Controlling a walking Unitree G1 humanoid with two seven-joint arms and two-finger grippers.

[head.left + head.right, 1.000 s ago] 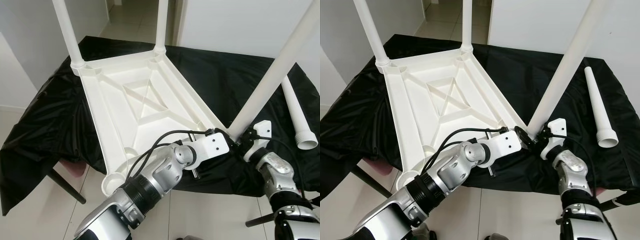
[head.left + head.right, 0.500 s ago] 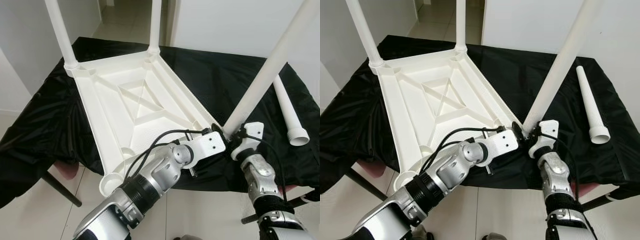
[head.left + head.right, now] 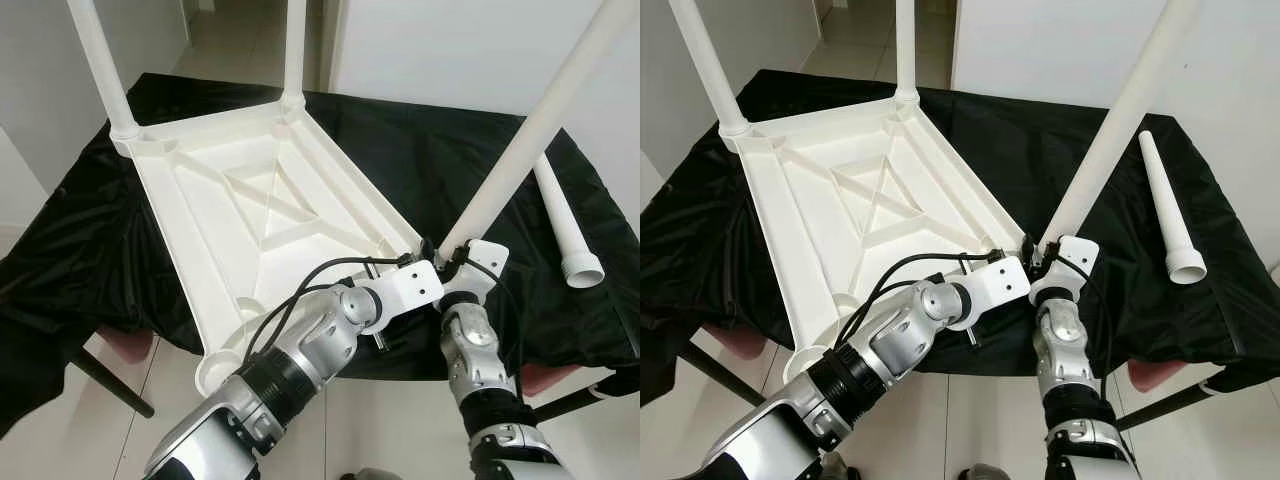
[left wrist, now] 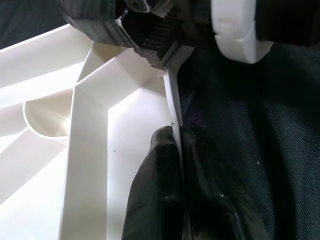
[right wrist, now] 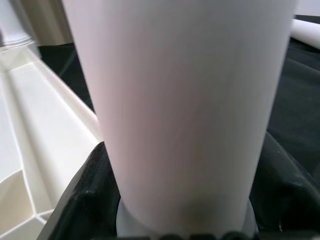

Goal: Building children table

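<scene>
Left eye view: inverted tabletop [image 3: 250, 210] on black-draped bench [image 3: 450, 160], two legs fitted; left claw [image 4: 175, 150] clamps its rim, right claw [image 3: 447, 262] grips third leg [image 3: 520, 140]; fourth leg [image 3: 565, 235] remains loose.

Black-draped table [image 3: 420, 130] — upturned white tabletop [image 3: 250, 210], loose leg [image 3: 562, 228].

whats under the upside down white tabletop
A black cloth lies under the white tabletop, spreading past it everywhere but at its near corner. What the cloth covers is hidden; a dark leg and something pink show below its near edge.
</scene>
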